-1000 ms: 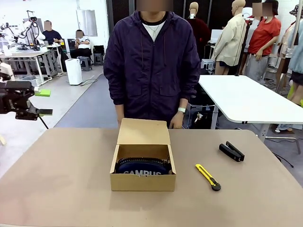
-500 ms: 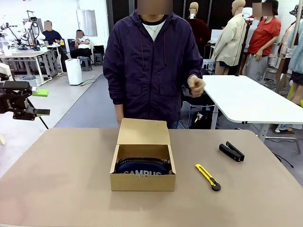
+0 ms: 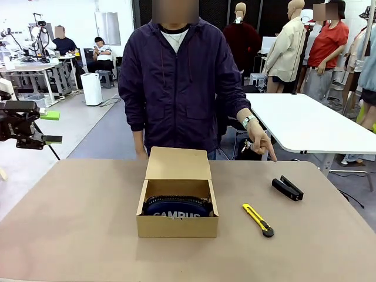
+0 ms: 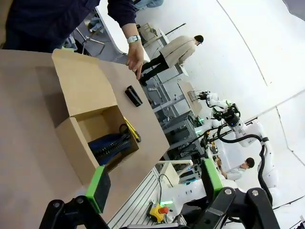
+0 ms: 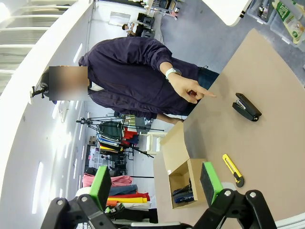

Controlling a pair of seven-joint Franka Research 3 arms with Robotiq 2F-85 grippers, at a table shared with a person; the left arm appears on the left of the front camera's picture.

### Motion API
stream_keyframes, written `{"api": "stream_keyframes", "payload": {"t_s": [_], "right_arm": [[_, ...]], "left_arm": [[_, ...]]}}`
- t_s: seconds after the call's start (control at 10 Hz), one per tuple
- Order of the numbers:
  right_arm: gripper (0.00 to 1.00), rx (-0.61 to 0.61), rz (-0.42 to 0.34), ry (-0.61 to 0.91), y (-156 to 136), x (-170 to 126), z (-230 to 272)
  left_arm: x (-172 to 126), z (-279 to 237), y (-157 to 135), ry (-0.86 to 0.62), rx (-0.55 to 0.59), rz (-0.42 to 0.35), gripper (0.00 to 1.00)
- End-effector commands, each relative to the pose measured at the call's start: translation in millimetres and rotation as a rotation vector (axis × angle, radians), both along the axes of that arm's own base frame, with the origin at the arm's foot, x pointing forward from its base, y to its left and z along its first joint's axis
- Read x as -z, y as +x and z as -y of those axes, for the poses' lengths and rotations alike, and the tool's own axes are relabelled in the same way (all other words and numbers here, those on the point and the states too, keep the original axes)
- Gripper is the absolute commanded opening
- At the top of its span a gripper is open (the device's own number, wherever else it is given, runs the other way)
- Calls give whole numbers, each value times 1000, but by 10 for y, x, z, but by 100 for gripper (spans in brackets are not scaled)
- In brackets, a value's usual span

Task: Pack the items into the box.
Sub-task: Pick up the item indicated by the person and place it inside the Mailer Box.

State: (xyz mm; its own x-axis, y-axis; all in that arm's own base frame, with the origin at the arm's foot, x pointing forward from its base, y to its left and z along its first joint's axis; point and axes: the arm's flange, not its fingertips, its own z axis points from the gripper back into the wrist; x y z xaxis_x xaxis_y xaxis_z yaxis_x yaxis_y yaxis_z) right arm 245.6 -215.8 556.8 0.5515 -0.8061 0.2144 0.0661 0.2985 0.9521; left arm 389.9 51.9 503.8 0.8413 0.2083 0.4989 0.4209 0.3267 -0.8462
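Observation:
The brown cardboard box [image 3: 176,226] stands mid-table, its lid flap up at the far side. The navy "CAMPUS" pouch [image 3: 178,207] lies inside it. To its right on the table are the yellow-and-black utility knife [image 3: 258,220] and, farther back, the black stapler [image 3: 287,188]. The person's hand [image 3: 262,141] points a finger down toward the stapler. My left gripper [image 3: 54,127] hangs open off the table's left side, high up. The left wrist view has the box [image 4: 81,148], pouch [image 4: 110,144] and stapler [image 4: 134,95] beyond open fingers. My right gripper [image 5: 156,184] is open, high up off the table's right side.
The brown table [image 3: 76,223] has bare room left and in front of the box. The person stands at the far edge behind the box. A white table [image 3: 305,123] sits behind at the right.
The person's hand rose from behind the box to chest height, then came down to point toward the stapler. My left gripper has hardly moved.

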Motion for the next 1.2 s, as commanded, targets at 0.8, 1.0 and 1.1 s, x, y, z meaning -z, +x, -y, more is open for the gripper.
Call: {"api": "stream_keyframes", "payload": {"t_s": [0.8,1.0,1.1], "right_arm": [[100,-216,-569,-844,1535,72,-869],[100,-284,-545,-1066,1767,394,-1229],[100,-358,-502,-1077,1795,547,-1376]], "left_arm": [[-9,-29,-31,3,13,-4,100],[-9,-29,-31,3,13,-4,100],[-9,-29,-31,3,13,-4,100]]}}
